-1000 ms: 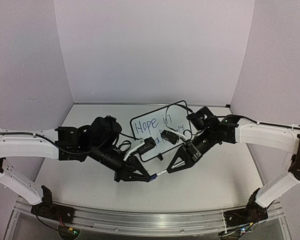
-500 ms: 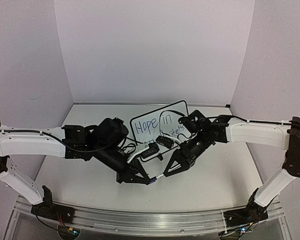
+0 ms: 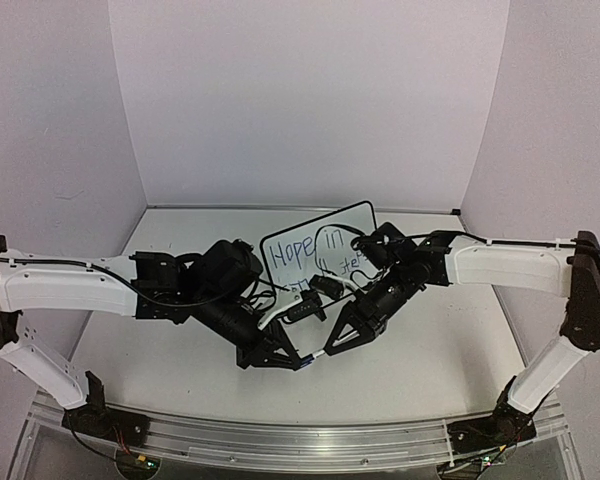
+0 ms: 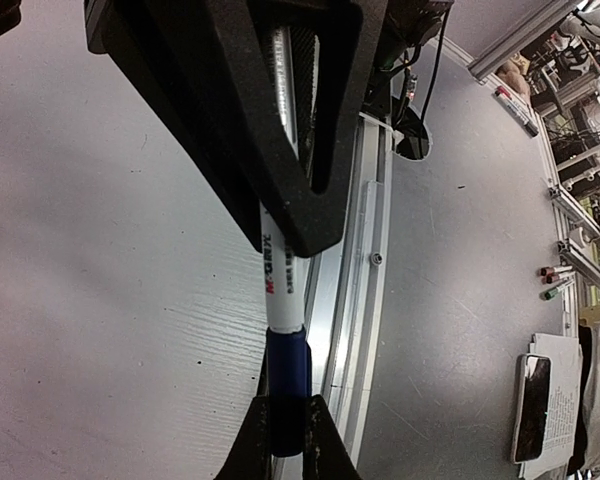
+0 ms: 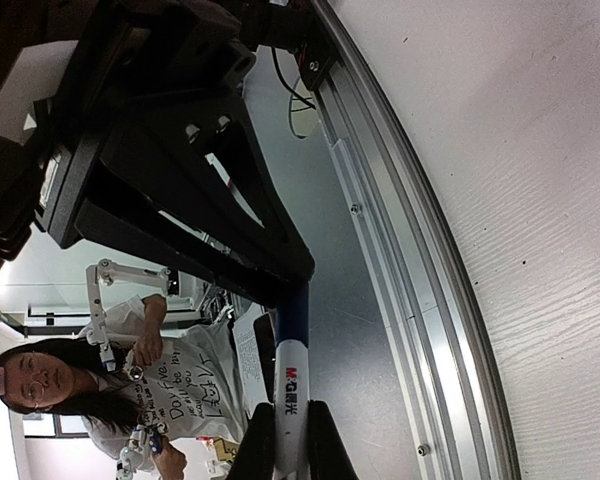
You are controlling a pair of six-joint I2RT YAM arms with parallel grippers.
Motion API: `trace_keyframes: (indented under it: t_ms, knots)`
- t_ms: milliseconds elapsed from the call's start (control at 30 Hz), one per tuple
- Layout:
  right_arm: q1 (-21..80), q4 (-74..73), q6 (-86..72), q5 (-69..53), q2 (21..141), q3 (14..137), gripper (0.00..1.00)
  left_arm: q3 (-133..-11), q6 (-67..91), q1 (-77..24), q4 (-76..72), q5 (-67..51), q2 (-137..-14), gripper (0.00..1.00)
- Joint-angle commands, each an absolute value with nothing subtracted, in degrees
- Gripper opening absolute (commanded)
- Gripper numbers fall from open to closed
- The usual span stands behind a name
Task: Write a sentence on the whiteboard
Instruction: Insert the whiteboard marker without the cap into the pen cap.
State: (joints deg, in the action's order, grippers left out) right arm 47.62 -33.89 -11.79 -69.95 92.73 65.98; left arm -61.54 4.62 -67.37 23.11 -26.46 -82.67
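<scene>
The whiteboard [image 3: 350,222] stands tilted at the back middle of the table. The blue sentence [image 3: 305,248] shows "Hope in" on top; the lower line is mostly hidden by the arms, with "steps" partly showing. A marker [image 3: 320,353] hangs level above the table between both grippers. My left gripper [image 3: 302,361] is shut on its blue cap [image 4: 287,380]. My right gripper [image 3: 331,349] is shut on the white barrel [image 5: 288,400]. The cap [image 5: 294,310] sits on the barrel [image 4: 283,290].
An aluminium rail [image 3: 280,440] runs along the table's near edge and also shows in the left wrist view [image 4: 365,250]. White walls close in the back and sides. Black cables loop in front of the board. A person [image 5: 50,385] stands beyond the table.
Both grippers, with the marker between them, have drifted a little toward the near edge. The right arm has swung left and covers a different part of the board's lower line.
</scene>
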Motion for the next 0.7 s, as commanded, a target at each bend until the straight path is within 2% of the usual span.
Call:
trace_keyframes:
  t_ms: [0,667]
  knots:
    - [51.16,-29.97,-10.28,-73.04,93.73,68.88,0.00,-67.60,2.02,-67.36,8.04,-22.57,-83.23,0.00]
    - [53.57,-29.79,-9.83,-71.10,95.56,70.69,0.00,-71.29,0.09,-67.37,2.18,-22.09,-85.30,0.00]
